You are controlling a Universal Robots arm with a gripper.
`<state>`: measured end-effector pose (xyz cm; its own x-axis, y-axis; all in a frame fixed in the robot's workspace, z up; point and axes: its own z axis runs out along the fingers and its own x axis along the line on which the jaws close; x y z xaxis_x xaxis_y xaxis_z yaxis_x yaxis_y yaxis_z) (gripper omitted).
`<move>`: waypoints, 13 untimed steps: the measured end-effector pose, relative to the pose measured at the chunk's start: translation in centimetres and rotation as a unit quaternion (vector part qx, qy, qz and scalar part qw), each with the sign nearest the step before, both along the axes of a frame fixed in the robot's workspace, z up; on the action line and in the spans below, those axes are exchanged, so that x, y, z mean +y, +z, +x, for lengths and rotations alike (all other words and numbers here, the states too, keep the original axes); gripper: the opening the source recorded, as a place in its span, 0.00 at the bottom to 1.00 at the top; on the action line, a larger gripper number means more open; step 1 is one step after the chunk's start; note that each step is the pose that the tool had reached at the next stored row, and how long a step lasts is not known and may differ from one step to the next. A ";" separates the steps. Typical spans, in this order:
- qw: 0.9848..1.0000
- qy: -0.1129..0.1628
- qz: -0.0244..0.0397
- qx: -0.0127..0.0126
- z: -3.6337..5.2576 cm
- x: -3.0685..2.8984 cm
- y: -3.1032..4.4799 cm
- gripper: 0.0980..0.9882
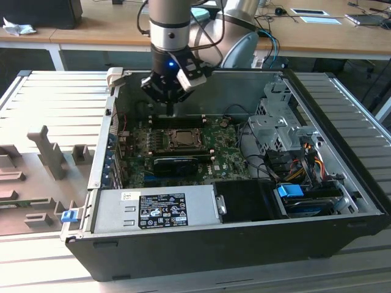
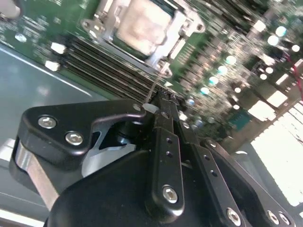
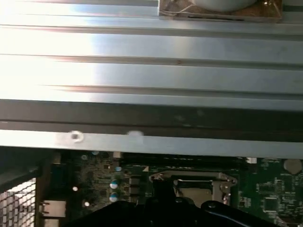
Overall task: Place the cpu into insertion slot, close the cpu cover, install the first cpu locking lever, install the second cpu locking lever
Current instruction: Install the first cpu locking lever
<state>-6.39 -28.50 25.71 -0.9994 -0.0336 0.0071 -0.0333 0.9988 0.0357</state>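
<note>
Closed fingers (image 2: 158,106) pinch a thin, springy locking lever (image 2: 155,85) beside the socket, where the light, fragile cpu (image 2: 142,23) sits under the stiff cpu cover (image 2: 182,21)

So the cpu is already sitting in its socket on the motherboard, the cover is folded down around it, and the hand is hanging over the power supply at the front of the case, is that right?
Not quite. The hand hangs over the rear part of the motherboard, just behind the socket, not over the power supply; the exterior view shows this. The rest holds: in the second wrist view the cpu sits in its socket with the cpu cover folded down around it.
</note>
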 end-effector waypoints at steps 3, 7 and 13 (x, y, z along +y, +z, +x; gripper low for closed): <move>1.000 0.000 0.000 0.004 1.69 0.03 -0.21 0.01; 1.000 0.000 0.011 0.002 1.72 -0.09 -0.33 0.01; 1.000 0.006 0.012 -0.024 1.64 -0.13 -0.62 0.01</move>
<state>-4.75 -28.63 25.09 -0.9981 -0.0445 -0.0424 -0.0469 0.9973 0.0568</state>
